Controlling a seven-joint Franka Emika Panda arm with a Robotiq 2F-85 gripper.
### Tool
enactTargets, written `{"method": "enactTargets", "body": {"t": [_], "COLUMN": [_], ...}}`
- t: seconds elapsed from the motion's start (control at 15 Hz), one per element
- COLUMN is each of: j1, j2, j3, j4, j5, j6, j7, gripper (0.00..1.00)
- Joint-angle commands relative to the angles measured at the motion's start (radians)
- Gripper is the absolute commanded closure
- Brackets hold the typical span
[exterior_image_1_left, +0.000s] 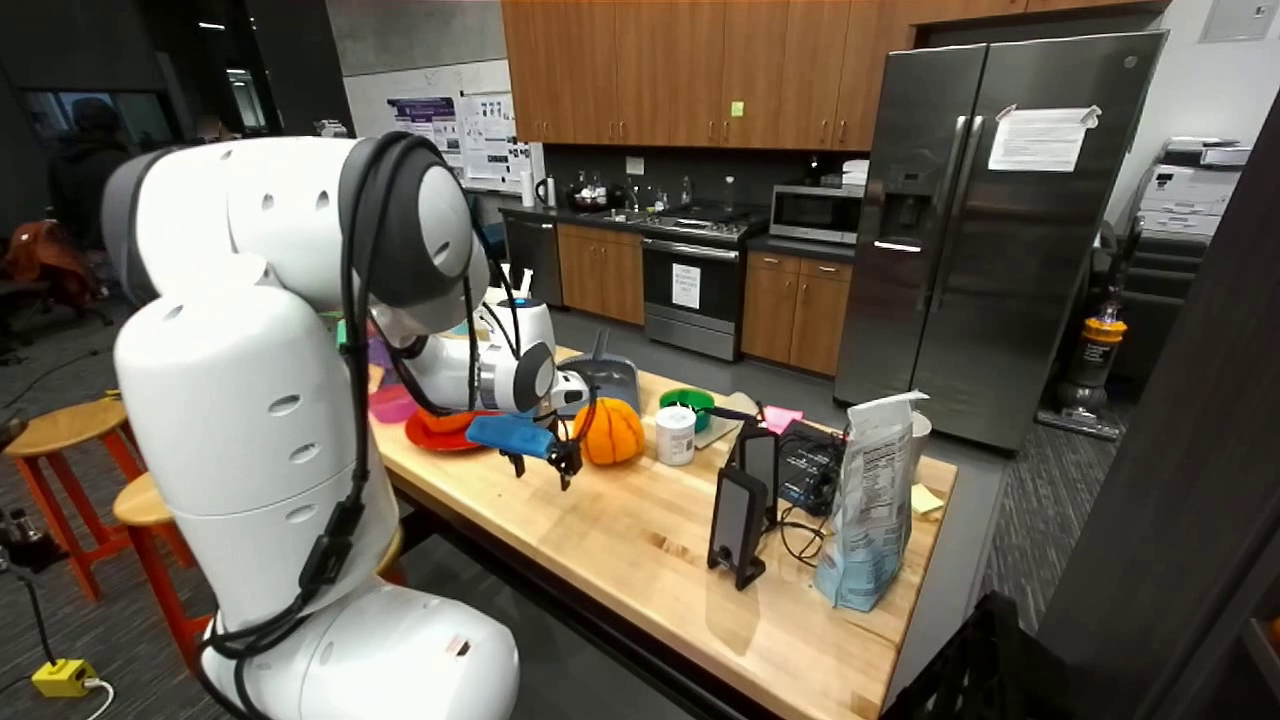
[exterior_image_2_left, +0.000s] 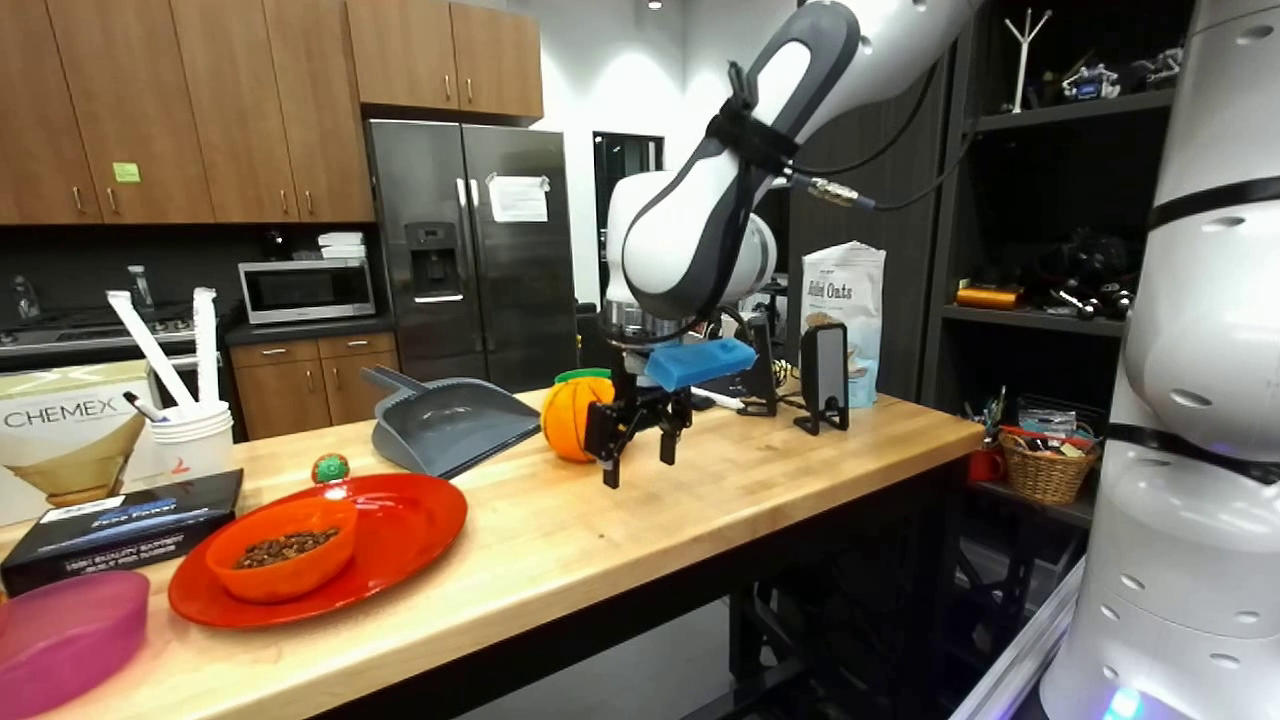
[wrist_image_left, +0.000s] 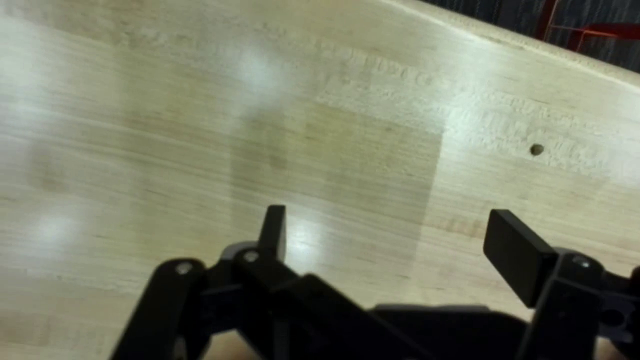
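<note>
Plainly round and orange, the dark-lined pumpkin (exterior_image_2_left: 566, 420) sits near the widely spread, empty hand (exterior_image_2_left: 639, 464).

Glossy wood tabletop (wrist_image_left: 150, 165) — matt gripper (wrist_image_left: 389, 220) — metallic fridge (exterior_image_2_left: 522, 290)

In an exterior view, the pink dish (exterior_image_2_left: 75, 640) is cut off, and an orange ball (exterior_image_2_left: 566, 420) hides most of the green bowl (exterior_image_2_left: 583, 375).

The white arm (exterior_image_1_left: 250, 410) stands tall, folds over at its elbow (exterior_image_1_left: 290, 212) and reaches outward and down. Below the forearm (exterior_image_2_left: 695, 225), the wrist (exterior_image_2_left: 643, 320) carries the end effector (exterior_image_2_left: 640, 464) pointing downward, its two black fingers (wrist_image_left: 520, 255) spread well apart, tips roughly level in the wrist view.
</note>
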Motion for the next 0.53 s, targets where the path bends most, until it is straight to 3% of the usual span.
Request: {"method": "enactTargets", "body": {"t": [0.0,0.2,0.47], "j1": [0.000,-0.001,0.014], "j2": [-0.077,-0.093,-0.092], "j3": [0.006,0.021,0.036], "j4": [-0.072,-0.092,-0.091], "j5": [-0.077,-0.126,-0.070], "j6": [0.047,0.062,0.033], "j7": [0.094,0.145,0.123], "gripper": [0.00,0.00,0.00]}}
